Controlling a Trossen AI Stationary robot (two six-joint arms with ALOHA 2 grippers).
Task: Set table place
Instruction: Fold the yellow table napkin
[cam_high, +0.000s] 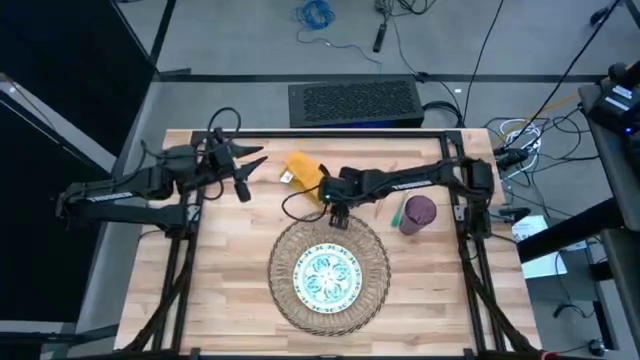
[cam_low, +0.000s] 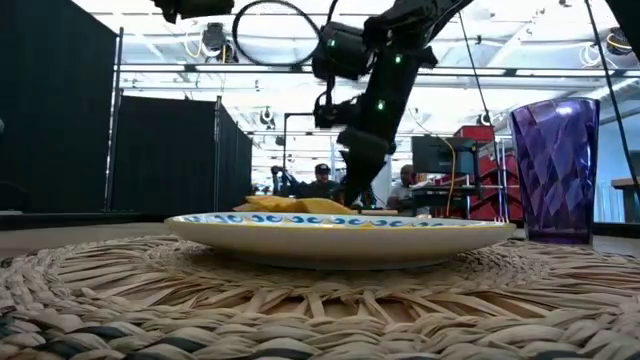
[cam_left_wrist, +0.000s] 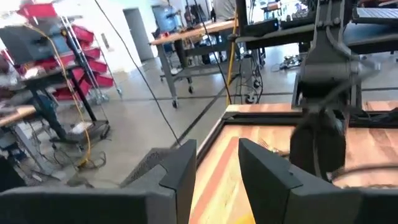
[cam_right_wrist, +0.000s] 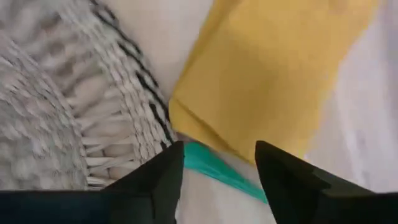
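Observation:
A round woven mat (cam_high: 328, 272) lies on the table (cam_high: 230, 290) with a blue-green patterned plate (cam_high: 327, 277) resting on its middle. A mustard-yellow napkin (cam_high: 303, 170) lies beyond the mat's far edge, and a purple cup (cam_high: 417, 214) stands upright to the right. My right gripper (cam_high: 338, 215) hangs open at the mat's far rim. In the right wrist view its fingers (cam_right_wrist: 155, 186) stand on either side of a green handle (cam_right_wrist: 214, 168) that lies between the mat (cam_right_wrist: 68, 106) and the napkin (cam_right_wrist: 273, 81). My left gripper (cam_high: 245, 175) waits open, raised at the far left.
A second green piece (cam_high: 397, 214) lies just left of the cup. The low view shows the plate (cam_low: 340, 232) and the cup (cam_low: 556, 170), with people in the room behind. Bare wood lies left and right of the mat, and the table's black frame (cam_high: 330, 133) runs along the far edge.

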